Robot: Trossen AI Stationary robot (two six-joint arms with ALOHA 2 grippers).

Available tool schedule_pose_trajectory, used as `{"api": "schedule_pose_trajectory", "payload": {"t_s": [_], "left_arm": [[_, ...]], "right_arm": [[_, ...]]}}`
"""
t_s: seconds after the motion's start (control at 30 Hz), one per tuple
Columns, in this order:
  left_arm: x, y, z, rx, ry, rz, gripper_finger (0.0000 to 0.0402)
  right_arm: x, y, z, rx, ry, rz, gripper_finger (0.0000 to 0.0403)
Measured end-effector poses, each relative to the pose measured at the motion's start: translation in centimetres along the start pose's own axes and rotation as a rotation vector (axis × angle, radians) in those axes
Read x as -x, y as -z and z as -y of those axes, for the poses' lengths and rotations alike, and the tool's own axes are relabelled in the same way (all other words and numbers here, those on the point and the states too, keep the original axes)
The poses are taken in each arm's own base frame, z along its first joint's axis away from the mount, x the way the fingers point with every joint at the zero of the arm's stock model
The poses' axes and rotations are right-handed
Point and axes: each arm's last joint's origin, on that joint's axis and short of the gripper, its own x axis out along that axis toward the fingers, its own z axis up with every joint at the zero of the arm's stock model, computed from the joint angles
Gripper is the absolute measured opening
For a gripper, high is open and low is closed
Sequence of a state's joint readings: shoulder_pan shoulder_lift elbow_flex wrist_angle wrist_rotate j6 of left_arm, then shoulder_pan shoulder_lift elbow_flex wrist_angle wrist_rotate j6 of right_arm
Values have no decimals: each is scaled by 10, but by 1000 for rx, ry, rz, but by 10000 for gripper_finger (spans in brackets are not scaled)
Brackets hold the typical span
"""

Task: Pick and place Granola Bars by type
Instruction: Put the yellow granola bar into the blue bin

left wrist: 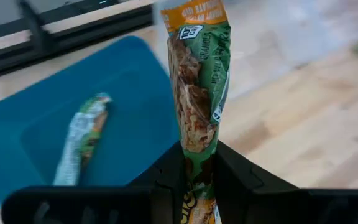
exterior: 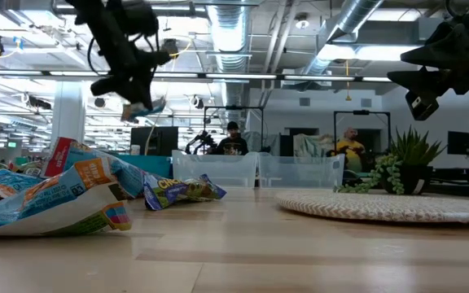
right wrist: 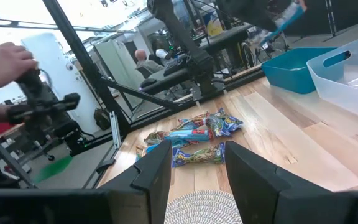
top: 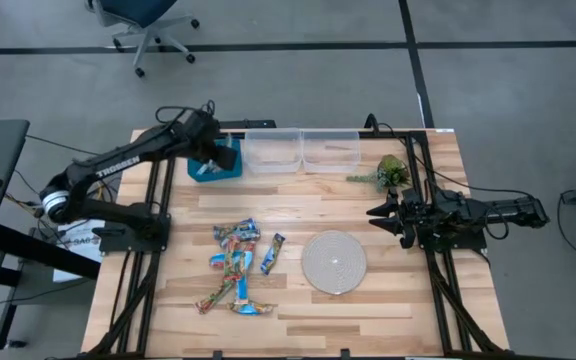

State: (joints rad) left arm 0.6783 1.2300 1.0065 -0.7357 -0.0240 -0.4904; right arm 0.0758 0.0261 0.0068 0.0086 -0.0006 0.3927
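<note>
Left arm [top: 128, 165]: black, jointed, white lettering along link. Right arm [top: 468, 213]: black, shorter-looking. Fingers [right wrist: 157, 177]: dark, flat, blocky.

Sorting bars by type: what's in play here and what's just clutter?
In play:
- bar held in left pincer over blue bin
- bar already in the bin
- pile of bars
- clear bins

Clutter:
- woven mat
- plant sprig

A heap of granola bars [top: 240, 262] is lying on the desk [top: 298, 320] just left of the round mat [top: 334, 262], two bins [top: 300, 150] sitting behind it and the tray [top: 215, 164] left of those.
</note>
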Motion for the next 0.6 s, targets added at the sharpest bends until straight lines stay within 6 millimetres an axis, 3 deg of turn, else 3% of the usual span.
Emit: {"api": "schedule_pose_trajectory", "payload": {"t_s": [0.27,0.6], "left_arm": [[-34,-10,-23,61,-116,-91,59],[-63,-9,-30,17,-167,-187,59]], "right_arm": [[0,0,0,0,0,0,143],[0,0,0,0,0,0,144]]}}
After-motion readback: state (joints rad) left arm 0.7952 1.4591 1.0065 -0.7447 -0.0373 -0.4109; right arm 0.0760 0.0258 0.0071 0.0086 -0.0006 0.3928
